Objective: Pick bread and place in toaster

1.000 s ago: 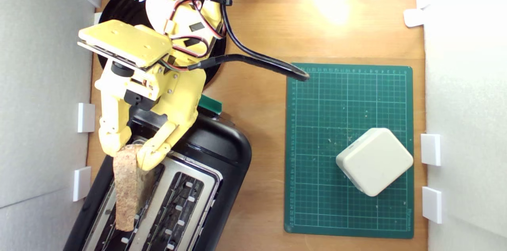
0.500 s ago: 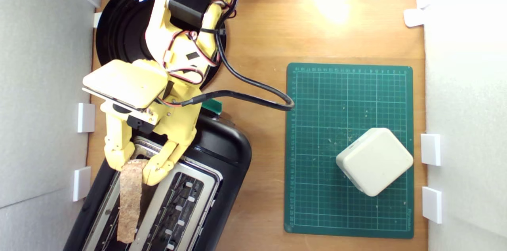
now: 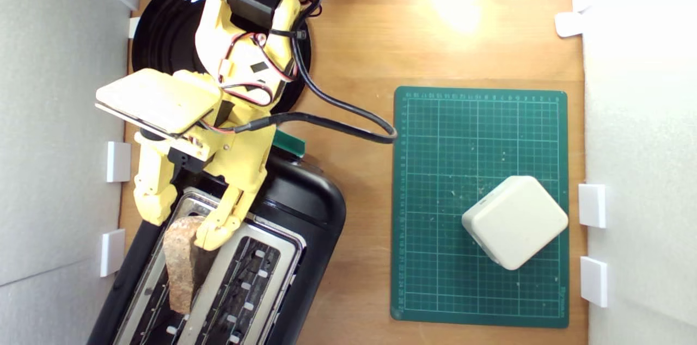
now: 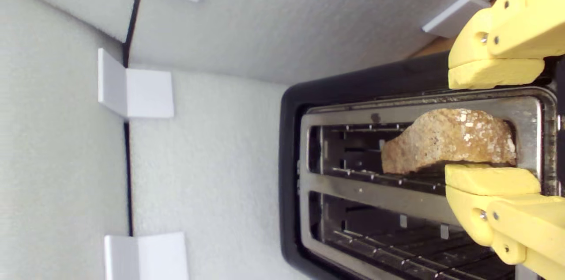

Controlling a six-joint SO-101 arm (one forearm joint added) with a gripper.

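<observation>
— Looking down, what do you see?

— I see my claw (image 3: 182, 222) over the toaster (image 3: 305, 209). My two yellow fingers (image 4: 490, 179) are spread apart. My claw is open.

— Where is the bread (image 3: 182, 260)?

— It sits in one slot of the toaster. That is the slot nearer the exterior view's left. The brown crust end pokes up out of the slot. In the wrist view the bread (image 4: 446, 141) lies between my fingers. One finger is right beside it, maybe touching; I cannot tell. The other finger is away from it, over the black outer edge.

— Is the other slot full?

— I see only dark wires inside it.

— What does the toaster look like?

— It is big and black with a shiny metal top. It sits slanted on the wooden counter (image 3: 354, 35), near the white foam wall (image 3: 54, 116). A green lever (image 3: 289, 142) peeks out by my arm.

— What else is on the counter?

— A round black plate (image 3: 163, 24) is under my arm. A green cutting mat (image 3: 435, 198) lies well apart, toward the exterior view's right. A cream-white square block (image 3: 514, 221) rests on the mat. My black cable (image 3: 348, 116) loops over to the mat's edge.
</observation>
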